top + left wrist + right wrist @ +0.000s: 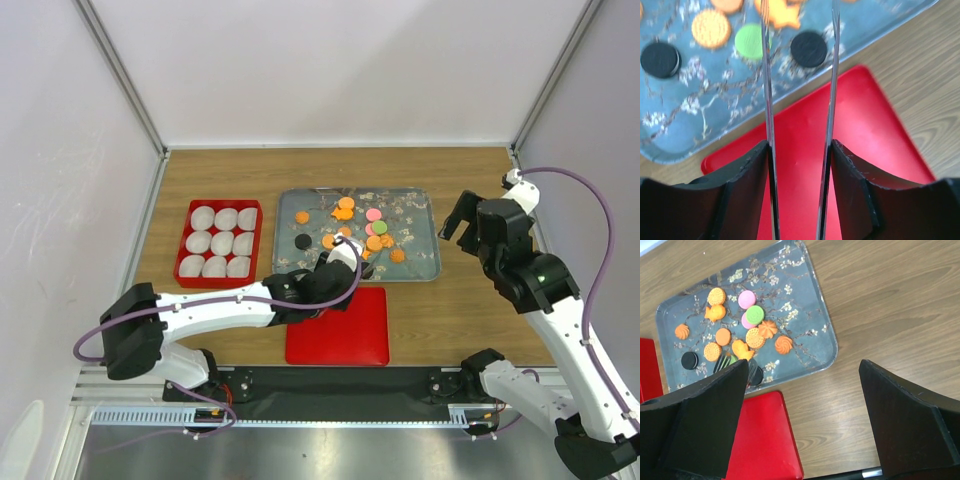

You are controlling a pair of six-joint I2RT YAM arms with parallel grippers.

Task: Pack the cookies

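Cookies (374, 242) dot the tray (415, 205), cups (220, 242) fill the box (226, 203); both end effectors (799, 20) (803, 375) stand apart.

Legible markings: none. No text, label, number or sign reads on the cookies (755, 314), tray (807, 300) or red lid (765, 440).

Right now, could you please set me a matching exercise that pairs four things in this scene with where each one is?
Things:
1. cookies
2. white paper cups
3. red lid
4. right gripper

Places:
A. in the red box
B. open, above the table, right of the floral tray
C. on the floral tray
D. flat on the table, at the floral tray's near side

Pairs: 1-C, 2-A, 3-D, 4-B
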